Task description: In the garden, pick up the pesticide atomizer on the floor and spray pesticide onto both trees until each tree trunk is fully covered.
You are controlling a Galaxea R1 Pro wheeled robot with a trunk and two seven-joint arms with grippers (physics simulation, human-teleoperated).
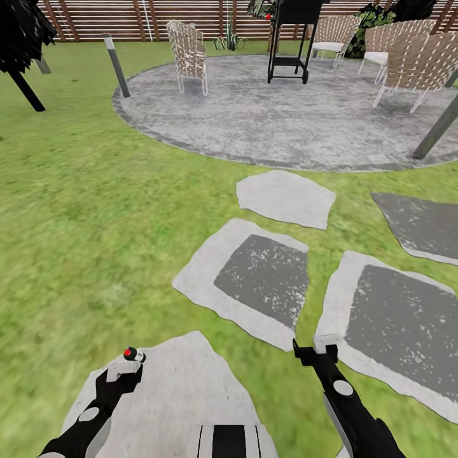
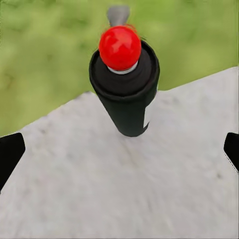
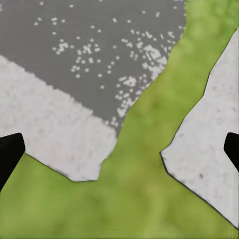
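The pesticide atomizer [image 1: 133,354] is a small black cylinder with a red cap [image 2: 119,47]. It stands upright on a pale stone slab [image 1: 178,388] right at the tip of my left gripper [image 1: 125,365]. In the left wrist view the atomizer body [image 2: 127,99] sits centred ahead of the gap, and the two dark fingertips [image 2: 9,152] stay far apart, touching nothing, so that gripper is open. My right gripper [image 1: 324,346] hangs open and empty over grass between stepping stones [image 3: 50,134]. The two pale-trunked trees are out of view.
Stepping stones [image 1: 254,280] lead to a round grey paved patio [image 1: 286,121] with woven chairs [image 1: 187,54], a black grill cart [image 1: 289,38] and grey posts [image 1: 117,63]. A dark tree [image 1: 22,44] stands far left. The slatted fence [image 1: 127,19] runs behind; lawn [image 1: 76,210] spreads left.
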